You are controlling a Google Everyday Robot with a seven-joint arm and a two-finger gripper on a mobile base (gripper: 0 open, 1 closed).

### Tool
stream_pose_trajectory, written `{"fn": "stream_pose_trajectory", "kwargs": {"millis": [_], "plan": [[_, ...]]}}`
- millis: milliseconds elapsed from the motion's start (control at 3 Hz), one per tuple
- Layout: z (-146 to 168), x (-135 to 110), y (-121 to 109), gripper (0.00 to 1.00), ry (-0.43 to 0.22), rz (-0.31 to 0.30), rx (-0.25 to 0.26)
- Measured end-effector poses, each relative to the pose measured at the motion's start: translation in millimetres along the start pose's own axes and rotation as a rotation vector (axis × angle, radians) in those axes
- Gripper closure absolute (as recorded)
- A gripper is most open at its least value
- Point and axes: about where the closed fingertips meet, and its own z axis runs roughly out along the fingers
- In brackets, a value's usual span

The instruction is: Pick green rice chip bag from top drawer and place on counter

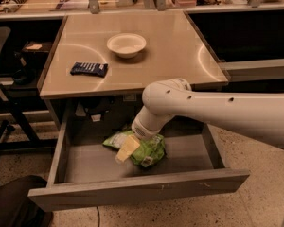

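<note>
The green rice chip bag (149, 150) lies in the open top drawer (137, 189), near its middle. My gripper (127, 149) reaches down from the right into the drawer and is open just above the bag's left part; a pale yellowish finger (128, 147) shows over it. The white arm covers part of the bag. The counter (132, 65) is above the drawer.
A white bowl (126, 44) and a small dark-blue snack packet (89, 69) lie on the counter. A dark chair base (14, 207) is at the lower left. Desks and clutter stand behind the counter.
</note>
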Motion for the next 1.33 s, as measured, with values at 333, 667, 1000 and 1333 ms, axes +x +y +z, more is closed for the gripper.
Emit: {"fn": "stream_pose_trajectory", "kwargs": {"millis": [333,667,1000,1333], "plan": [[22,1,-5,0.0,0.008,0.027,-0.012],[44,9,-5,0.15,0.022,0.048,-0.023],[45,9,-5,0.39,0.023,0.049,-0.024],[45,9,-5,0.62,0.023,0.049,-0.024]]}}
